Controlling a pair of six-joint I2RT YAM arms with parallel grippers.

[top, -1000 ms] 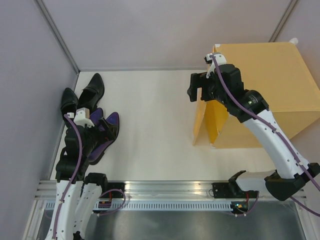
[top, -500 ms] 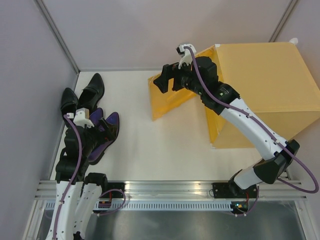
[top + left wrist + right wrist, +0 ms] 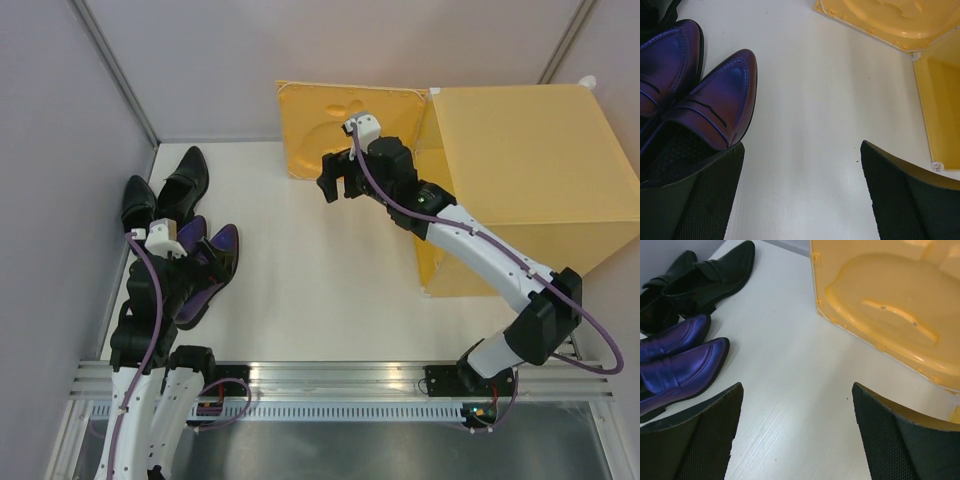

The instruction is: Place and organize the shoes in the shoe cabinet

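The yellow-orange shoe cabinet stands at the back right, its door swung wide open towards the back wall. My right gripper is open and empty just in front of the door; the door also shows in the right wrist view. Two black shoes lie at the far left, with two purple shoes just in front of them. My left gripper hangs open and empty over the purple pair. In the left wrist view the purple shoes lie left of the open left gripper.
Grey walls close the table on the left and at the back. The cabinet's open inside shows at the right of the left wrist view. Bare white table lies between the shoes and the cabinet.
My right gripper has swung the cabinet door from nearly edge-on to wide open, moving left and back. The left arm has barely moved.
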